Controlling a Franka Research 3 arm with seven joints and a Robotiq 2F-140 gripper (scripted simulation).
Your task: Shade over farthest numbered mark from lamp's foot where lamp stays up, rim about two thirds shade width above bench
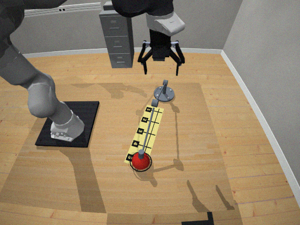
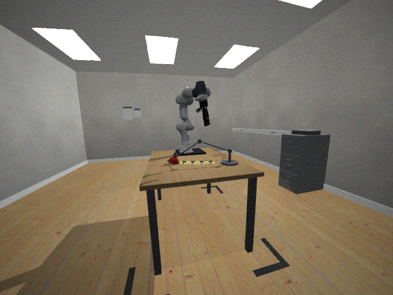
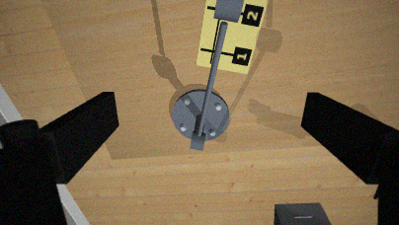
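The lamp's round grey foot (image 1: pixel 168 97) (image 2: pixel 229 163) (image 3: pixel 184 114) stands beyond the mark 1 end of the yellow numbered strip (image 1: pixel 144 138) (image 2: pixel 197 162) (image 3: pixel 232 37). The lamp's arm rises to its middle joint (image 1: pixel 155 102) (image 2: pixel 199 141) (image 3: pixel 228 10) and slopes down along the strip. The red shade (image 1: pixel 140 162) (image 2: pixel 174 160) is at the mark 5 end, low over the bench; its exact rim height cannot be told. My gripper (image 1: pixel 161 74) (image 2: pixel 207 125) (image 3: pixel 210 110) is open and empty, high above the foot, with the foot between the fingertips in the wrist view.
The arm's black base plate (image 1: pixel 92 118) (image 2: pixel 200 152) lies on the bench (image 1: pixel 118 192) (image 2: pixel 207 176), to the left of the strip in the top view. A grey cabinet (image 1: pixel 118 42) (image 2: pixel 304 162) (image 3: pixel 298 212) stands on the floor beyond the bench.
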